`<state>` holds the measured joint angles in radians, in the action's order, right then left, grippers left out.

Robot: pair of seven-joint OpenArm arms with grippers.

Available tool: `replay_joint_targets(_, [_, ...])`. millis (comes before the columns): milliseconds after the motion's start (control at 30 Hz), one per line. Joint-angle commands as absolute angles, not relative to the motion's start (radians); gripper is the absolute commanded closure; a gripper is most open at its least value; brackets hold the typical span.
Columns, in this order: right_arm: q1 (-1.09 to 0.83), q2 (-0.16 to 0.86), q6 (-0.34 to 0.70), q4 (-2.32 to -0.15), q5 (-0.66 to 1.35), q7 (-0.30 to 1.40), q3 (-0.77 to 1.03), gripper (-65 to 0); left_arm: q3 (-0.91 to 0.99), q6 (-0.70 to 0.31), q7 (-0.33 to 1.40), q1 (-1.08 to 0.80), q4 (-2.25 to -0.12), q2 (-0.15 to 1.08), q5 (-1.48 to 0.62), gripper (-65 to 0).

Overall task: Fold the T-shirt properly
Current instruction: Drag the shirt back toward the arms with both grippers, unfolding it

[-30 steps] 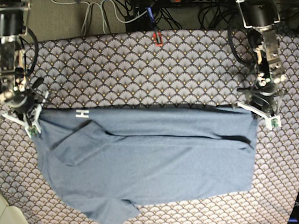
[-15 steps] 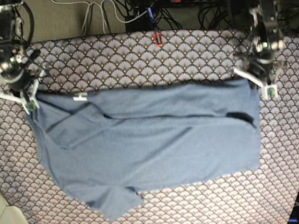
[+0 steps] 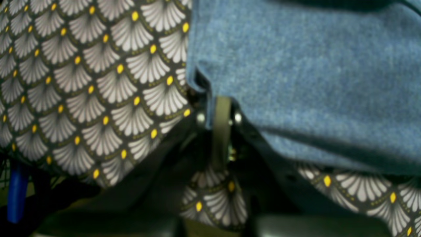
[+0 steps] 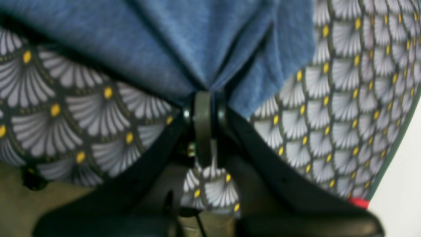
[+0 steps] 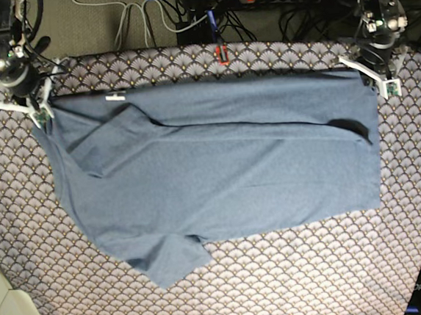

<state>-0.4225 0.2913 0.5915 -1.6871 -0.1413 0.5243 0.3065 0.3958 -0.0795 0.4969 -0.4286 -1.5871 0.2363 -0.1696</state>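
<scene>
Both grippers have carried the far edge of the T-shirt (image 5: 218, 164) back toward the rear of the tablecloth (image 5: 280, 284) since a second ago. I see the left gripper (image 5: 377, 78) pinched on one far corner and the right gripper (image 5: 35, 108) clamped on the other. Between them the top edge runs taut, the body spread flat, one sleeve trailing toward me.
</scene>
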Motion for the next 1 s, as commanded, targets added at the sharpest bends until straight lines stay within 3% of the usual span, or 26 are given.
replay_joint_targets(0, [-0.432,0.302,0.595,-1.701,-0.15,0.516,0.328,0.0,0.403,-0.07,0.49,-0.443,-1.603,0.251,-0.163,-0.4])
replay_joint_targets(167, [-0.49,0.297,0.595,-1.701,-0.15,0.441,0.344,0.0,0.4,-0.07,0.495,-0.464,-1.603,0.251,-0.163,-0.4])
replay_joint_targets(967, [-0.509,0.298,0.595,-1.702,-0.15,0.441,0.357,0.0,0.395,-0.07,0.498,-0.518,-1.632,0.249,-0.165,-0.5])
